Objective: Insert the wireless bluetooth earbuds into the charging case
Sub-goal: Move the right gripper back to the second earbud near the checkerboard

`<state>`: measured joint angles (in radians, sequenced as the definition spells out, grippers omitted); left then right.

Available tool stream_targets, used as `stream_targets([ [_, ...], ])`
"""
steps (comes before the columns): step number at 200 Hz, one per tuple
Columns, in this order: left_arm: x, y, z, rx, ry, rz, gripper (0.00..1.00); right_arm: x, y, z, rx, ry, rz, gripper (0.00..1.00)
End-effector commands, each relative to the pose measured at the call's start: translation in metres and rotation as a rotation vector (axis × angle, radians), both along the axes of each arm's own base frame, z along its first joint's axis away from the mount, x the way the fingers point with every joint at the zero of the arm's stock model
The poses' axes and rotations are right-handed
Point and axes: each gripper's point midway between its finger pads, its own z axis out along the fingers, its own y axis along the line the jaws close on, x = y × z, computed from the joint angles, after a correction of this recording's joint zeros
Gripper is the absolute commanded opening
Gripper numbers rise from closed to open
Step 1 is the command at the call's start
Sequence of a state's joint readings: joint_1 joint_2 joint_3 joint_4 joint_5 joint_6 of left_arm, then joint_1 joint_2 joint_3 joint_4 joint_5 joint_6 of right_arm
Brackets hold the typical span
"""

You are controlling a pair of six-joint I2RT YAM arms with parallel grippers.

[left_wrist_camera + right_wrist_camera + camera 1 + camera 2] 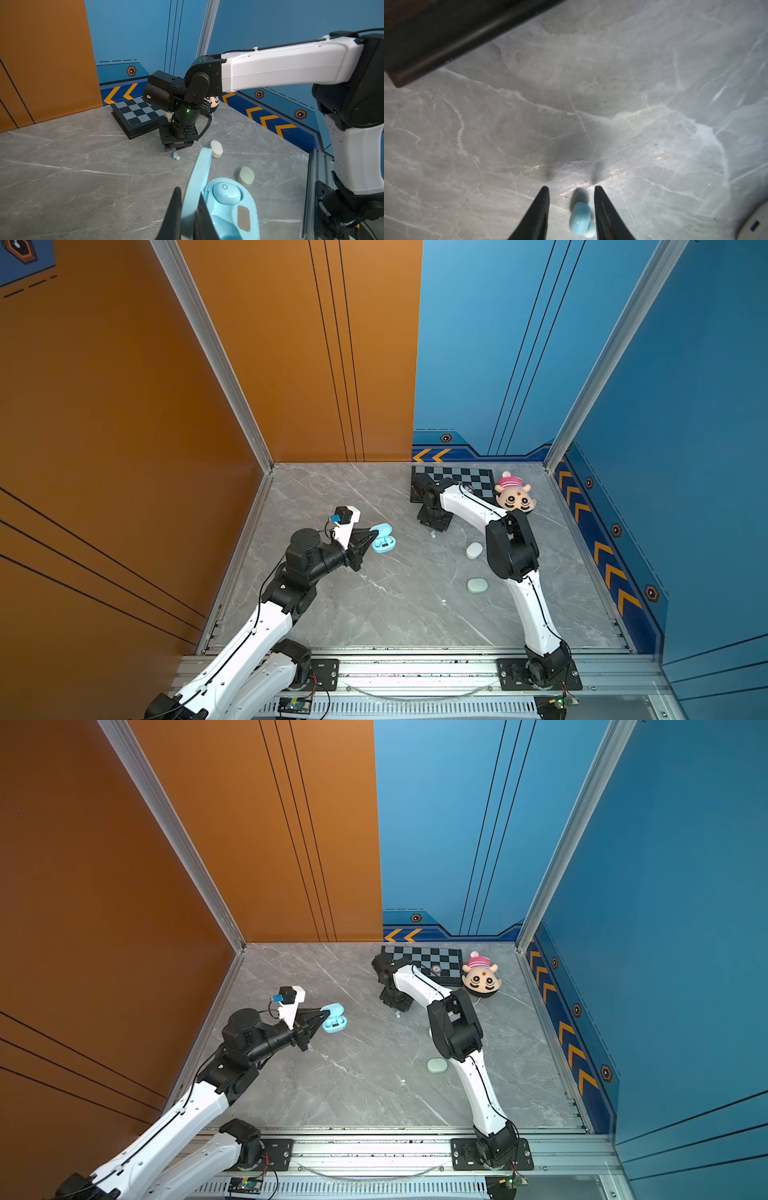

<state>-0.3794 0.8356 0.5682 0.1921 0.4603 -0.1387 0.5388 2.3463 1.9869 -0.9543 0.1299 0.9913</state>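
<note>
Earbud [580, 218], pale blue: on marble table [633, 83], between the parted fingers of right pincer [571, 188], not gripped. Second earbud [226, 192]: seated in open pale blue charging case [239, 209]. Left pincer [188, 199]: clamped tight on that case's raised lid [200, 172]. White case [216, 148], mint case [246, 176]: closed, on table, apart from each other.

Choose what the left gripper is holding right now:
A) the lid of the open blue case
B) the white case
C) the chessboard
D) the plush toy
A: in the left wrist view, the left gripper is pinched shut on the raised lid of the open blue case.
</note>
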Motion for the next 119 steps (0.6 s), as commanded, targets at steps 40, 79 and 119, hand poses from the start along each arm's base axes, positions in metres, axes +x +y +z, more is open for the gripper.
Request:
stream_targets([
  [40, -0.002, 0.004, 0.01, -0.021, -0.039, 0.0, 0.0, -0.015, -0.002, -0.014, -0.07, 0.047, 0.027, 0.37],
  [79, -0.002, 0.007, 0.012, -0.027, -0.043, 0.007, 0.0, -0.019, -0.005, -0.021, -0.087, 0.06, 0.023, 0.33],
  [119, -0.003, 0.008, 0.013, -0.032, -0.043, 0.006, 0.0, -0.025, -0.008, -0.026, -0.096, 0.08, 0.028, 0.33],
])
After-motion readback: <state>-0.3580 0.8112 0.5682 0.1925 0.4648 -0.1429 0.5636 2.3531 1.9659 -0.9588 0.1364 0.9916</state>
